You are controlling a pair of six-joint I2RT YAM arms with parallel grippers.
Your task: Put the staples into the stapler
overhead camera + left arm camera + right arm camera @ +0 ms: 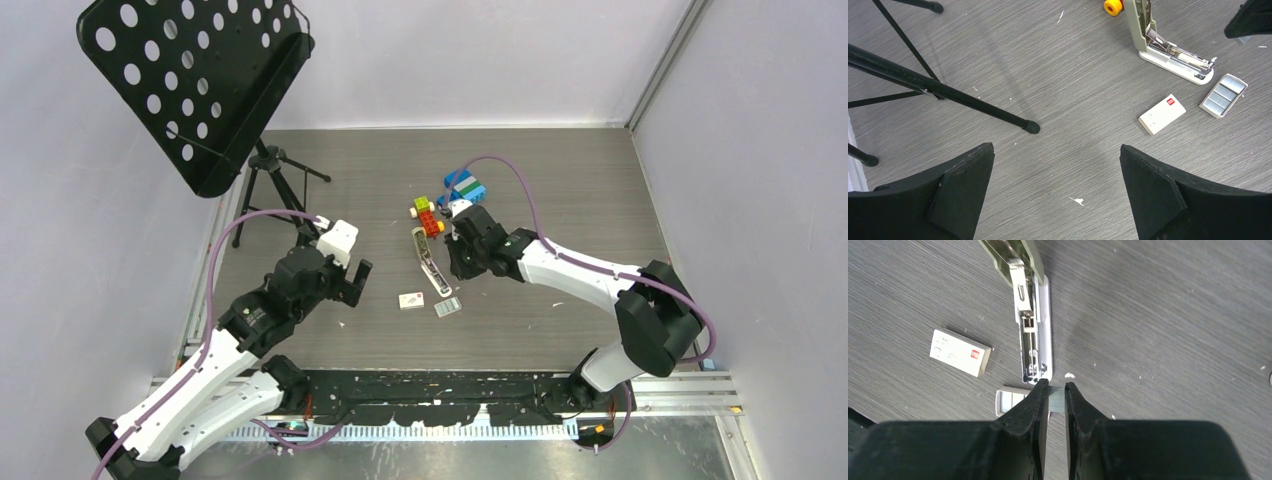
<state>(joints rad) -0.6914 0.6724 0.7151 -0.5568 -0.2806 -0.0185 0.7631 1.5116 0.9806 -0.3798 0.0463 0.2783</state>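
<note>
The right gripper, black and two-fingered, is clenched on a thin silvery-grey strip of staples at the lower centre of its wrist view. The strip is pinched edge-on between the fingertips. They sit just beside the front end of a small white mini stapler with a grey-beige top. The stapler lies hinged open on the dark grey wood-grain table, its metal staple channel exposed and running up toward the top of the frame.

In the overhead view the right gripper is at centre frame against the stapler. The left gripper hangs well apart to the left.

The left gripper's wrist view shows its black fingers spread wide with nothing between them, only bare table below.

A small whitish box with a red label lies right of centre in that view. Just beside it is a shallow grey tray of staple rows, near the stapler's front end.

From above, coloured toy blocks are beside the stapler's hinge end. A blue, green and white block is just above them. A black perforated music stand fills the upper left, and one of its tripod legs crosses the left wrist view.
</note>
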